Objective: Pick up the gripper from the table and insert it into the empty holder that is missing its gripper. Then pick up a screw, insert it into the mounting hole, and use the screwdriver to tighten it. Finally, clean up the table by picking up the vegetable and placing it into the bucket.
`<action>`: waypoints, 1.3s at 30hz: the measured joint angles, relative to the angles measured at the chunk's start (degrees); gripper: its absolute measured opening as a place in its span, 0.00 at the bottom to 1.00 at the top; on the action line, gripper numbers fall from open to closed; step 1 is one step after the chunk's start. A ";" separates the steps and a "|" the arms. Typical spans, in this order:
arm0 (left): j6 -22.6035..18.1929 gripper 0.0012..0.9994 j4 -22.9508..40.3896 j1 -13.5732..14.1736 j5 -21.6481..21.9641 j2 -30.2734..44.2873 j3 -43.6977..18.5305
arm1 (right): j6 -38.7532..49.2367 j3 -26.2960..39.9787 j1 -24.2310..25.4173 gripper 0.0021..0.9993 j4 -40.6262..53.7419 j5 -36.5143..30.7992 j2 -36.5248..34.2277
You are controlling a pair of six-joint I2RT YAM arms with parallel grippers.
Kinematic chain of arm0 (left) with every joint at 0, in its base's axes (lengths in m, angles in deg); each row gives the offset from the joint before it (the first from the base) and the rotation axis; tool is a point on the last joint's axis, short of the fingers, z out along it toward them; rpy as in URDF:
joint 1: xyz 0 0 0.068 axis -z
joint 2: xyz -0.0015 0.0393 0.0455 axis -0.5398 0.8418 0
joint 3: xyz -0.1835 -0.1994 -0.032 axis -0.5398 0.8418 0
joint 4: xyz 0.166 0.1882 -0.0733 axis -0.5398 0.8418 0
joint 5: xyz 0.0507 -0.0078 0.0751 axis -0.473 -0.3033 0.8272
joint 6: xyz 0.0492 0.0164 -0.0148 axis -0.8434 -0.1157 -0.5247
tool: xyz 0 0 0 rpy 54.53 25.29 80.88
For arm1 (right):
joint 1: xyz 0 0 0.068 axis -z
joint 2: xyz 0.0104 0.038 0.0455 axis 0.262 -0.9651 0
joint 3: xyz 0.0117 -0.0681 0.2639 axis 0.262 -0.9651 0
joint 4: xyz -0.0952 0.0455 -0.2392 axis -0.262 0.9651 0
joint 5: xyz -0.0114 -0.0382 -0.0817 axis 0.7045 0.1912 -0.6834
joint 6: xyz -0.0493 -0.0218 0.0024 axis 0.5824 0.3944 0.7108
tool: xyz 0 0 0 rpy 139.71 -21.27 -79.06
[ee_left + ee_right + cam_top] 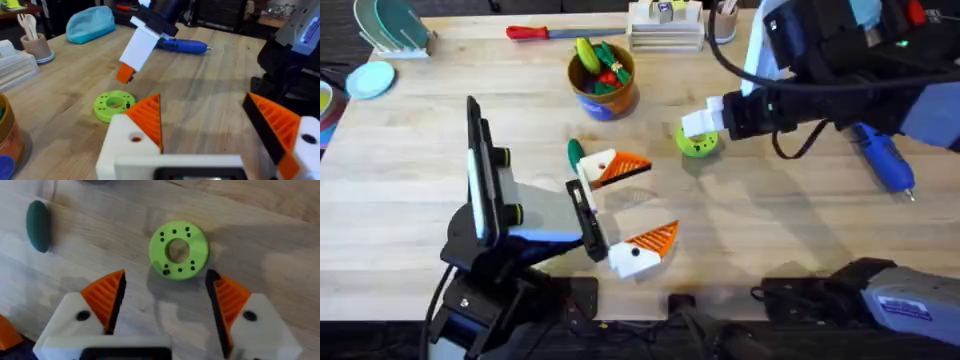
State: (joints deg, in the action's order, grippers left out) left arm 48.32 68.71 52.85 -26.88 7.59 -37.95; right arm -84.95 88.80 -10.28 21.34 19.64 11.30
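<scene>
The left gripper (632, 212) lies low over the table, its two white fingers with orange ribbed pads spread wide — nothing is between them and they hold nothing. Both white finger blocks carry an orange pad; in the left wrist view the near one (148, 120) shows a mounting hole in the white part below the pad. I cannot tell which of the blocks is the holder of the task. The vegetable (575, 152), small and dark green, lies on the wood just beside the far finger of this gripper, on its outer side, with a gap between them.

Beyond the left gripper, farther from the arm bases, stands the bucket (604, 97), orange-brown with a blue patch on its side. It holds toy foods in yellow, red and green (597, 60).

To the right of the left gripper hangs the right gripper (167, 297), also wide open and empty. Directly before its fingertips lies a green ring-shaped disc (178, 250) with small holes, flat on the table; the fingers are above it and not touching it. From the right wrist camera the vegetable is to the side of the disc, well apart from it.

Past the right gripper, toward the right table edge, the blue screwdriver (883, 160) lies on its side — partly under the right arm.
</scene>
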 joint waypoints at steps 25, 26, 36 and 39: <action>-0.02 0.99 0.02 0.00 -0.60 0.00 0.00 | 9.66 0.00 -7.74 0.28 -1.27 -6.67 -11.19; -0.02 0.99 0.02 0.00 -0.60 0.00 0.00 | 9.69 0.00 -7.74 0.28 -1.25 -6.86 -11.19; -0.02 0.99 0.02 0.00 -0.60 0.00 0.00 | 9.78 0.00 -7.79 0.27 -2.41 -7.34 -11.48; -0.02 0.99 0.02 0.00 -0.60 0.00 0.00 | 9.78 0.00 -7.81 0.27 -3.37 -7.51 -11.72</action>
State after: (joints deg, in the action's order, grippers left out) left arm 48.30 68.73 52.85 -27.48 7.59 -37.95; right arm -75.17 88.80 -18.09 17.97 12.12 -0.41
